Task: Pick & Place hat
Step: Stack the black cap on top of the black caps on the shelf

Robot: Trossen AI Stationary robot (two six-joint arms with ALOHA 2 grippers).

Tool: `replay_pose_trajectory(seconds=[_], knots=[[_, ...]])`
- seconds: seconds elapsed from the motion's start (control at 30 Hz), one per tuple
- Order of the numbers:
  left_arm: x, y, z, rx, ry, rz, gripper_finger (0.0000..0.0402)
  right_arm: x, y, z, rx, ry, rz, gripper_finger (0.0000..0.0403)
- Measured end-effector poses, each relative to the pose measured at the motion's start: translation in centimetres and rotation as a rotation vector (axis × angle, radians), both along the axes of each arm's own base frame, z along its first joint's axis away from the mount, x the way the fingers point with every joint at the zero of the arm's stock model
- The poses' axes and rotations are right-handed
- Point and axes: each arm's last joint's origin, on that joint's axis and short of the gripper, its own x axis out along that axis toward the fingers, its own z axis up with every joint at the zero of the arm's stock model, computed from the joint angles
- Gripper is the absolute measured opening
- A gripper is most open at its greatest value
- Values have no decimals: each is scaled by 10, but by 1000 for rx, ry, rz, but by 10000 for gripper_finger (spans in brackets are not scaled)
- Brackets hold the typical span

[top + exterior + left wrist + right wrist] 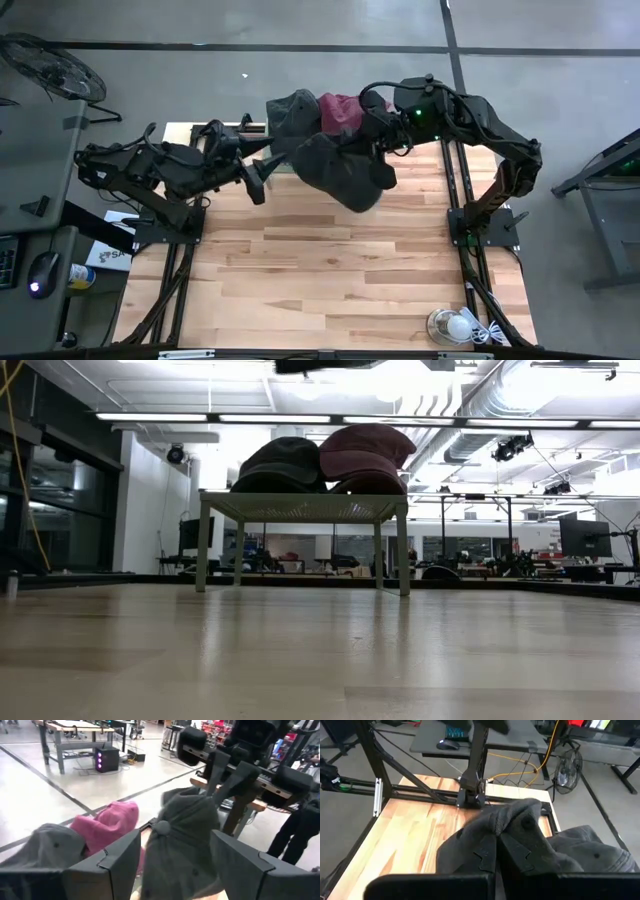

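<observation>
A dark grey hat (342, 172) hangs above the table's far middle from my right gripper (378, 135), which is shut on it. My left gripper (257, 178) stands open just left of that hat; in the left wrist view the hat (180, 845) shows between its two fingers and a little beyond them. Another dark hat (280, 465) and a maroon hat (365, 455) rest side by side on a small white stand (300, 508) at the table's far edge. My right gripper pinches a bunched fold of the hat's crown (507, 827), close to the top button (526, 823), between its two shut fingers. It comes slanting down from the table's right. The hat hangs slack below the fingers, clear of the table.
The wooden table (330, 280) lies bare in its middle and near part. A white lamp-like object with a cord (455, 325) sits at the near right corner. Black frame rails (465, 250) run along both sides. A person (300, 830) stands off to the right of the table.
</observation>
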Motion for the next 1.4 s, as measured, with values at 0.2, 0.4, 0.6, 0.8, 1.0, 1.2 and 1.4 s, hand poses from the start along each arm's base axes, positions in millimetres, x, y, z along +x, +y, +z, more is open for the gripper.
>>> replay_pose_trajectory(seconds=[0.2,0.4,0.6,0.8,1.0,1.2,1.4], knots=[[28,-4,-15,-32,36,-12,234,1,0,3,-28,-37,5,0],[38,3,-19,-69,27,34,235,1,0,3,-29,-33,6,0],[38,5,-15,32,58,24,235,-1,0,-1,-16,10,25,0],[39,5,-12,219,149,-19,235,-2,2,-3,3,28,76,0],[44,3,-15,311,219,-88,235,-2,3,-3,13,26,96,0],[46,9,-16,321,235,-50,235,-1,4,-2,19,19,116,0],[52,11,-18,319,238,-25,235,-1,4,-2,20,17,107,0]])
